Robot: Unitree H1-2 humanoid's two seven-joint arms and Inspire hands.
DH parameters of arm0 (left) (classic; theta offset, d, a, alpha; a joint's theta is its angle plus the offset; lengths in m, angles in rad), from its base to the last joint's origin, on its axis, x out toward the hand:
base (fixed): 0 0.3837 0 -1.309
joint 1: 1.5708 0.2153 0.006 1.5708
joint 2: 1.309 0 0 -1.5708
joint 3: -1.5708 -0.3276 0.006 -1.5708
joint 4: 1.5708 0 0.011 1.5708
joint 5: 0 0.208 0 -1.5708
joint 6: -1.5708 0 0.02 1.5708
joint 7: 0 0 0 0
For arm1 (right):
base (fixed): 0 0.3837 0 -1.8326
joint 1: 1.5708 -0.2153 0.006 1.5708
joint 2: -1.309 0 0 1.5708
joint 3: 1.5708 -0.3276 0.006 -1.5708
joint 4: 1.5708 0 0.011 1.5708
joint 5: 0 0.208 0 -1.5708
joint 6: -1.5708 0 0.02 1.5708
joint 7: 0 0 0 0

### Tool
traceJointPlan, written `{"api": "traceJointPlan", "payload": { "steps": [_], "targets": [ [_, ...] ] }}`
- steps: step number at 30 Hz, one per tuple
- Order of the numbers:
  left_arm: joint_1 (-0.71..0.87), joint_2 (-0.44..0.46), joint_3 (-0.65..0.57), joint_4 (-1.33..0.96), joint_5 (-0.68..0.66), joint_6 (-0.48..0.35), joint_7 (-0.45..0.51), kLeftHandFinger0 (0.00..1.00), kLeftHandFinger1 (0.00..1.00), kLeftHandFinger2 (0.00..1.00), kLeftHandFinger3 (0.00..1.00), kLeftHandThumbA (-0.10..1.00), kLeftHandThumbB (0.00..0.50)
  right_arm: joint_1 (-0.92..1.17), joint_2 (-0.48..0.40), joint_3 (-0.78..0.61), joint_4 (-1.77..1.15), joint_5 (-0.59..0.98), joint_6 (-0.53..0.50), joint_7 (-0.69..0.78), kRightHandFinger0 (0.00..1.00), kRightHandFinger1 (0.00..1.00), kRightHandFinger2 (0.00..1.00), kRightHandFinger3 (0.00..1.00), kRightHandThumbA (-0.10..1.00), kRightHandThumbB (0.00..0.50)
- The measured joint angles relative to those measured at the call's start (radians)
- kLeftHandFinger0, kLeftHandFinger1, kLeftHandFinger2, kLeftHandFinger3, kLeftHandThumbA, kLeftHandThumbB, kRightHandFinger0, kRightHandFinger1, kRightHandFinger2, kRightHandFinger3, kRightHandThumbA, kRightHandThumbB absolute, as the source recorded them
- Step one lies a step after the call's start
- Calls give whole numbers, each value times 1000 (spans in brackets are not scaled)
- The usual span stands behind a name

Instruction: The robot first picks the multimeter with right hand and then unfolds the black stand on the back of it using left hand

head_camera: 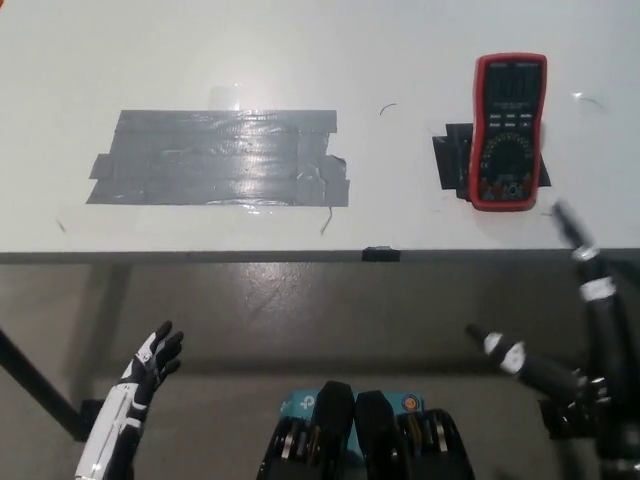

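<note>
Red multimeter flat on white counter. Right hand spread, empty, below it; left hand spread, low left.

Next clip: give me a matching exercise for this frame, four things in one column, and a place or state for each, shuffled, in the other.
Things:
1. multimeter
2. grey tape patch
3. left hand
4. right hand

Places or states:
A. lower left, below the table edge, holding nothing
B. flat on the table's left half
C. face up on a black tape mark, on the table's right
D. lower right, fingers spread, one reaching up toward the table edge

Pairs: 1-C, 2-B, 3-A, 4-D
</note>
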Motion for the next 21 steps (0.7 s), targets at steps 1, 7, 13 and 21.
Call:
{"api": "traceJointPlan", "payload": {
  "steps": [1,7,13,21],
  "targets": [
    [1,2,-2,1,5,-4,-2,1000,1000,1000,1000,1000,261,-34,4,-16,-22,-18,21,0,1000,1000,1000,1000,926,315],
    [33,-5,-4,40,29,-18,-2,1000,1000,1000,1000,1000,265,-224,37,-80,-39,-75,143,-1,1000,1000,1000,1000,873,337],
    [60,-7,20,72,34,-39,1,1000,1000,1000,1000,1000,262,-434,42,-107,118,-126,255,-9,1000,1000,1000,1000,903,345],
    [73,-8,36,75,40,-62,1,1000,1000,1000,1000,1000,244,-672,8,-132,401,-150,344,-42,1000,1000,1000,1000,888,362]
  ]
}}
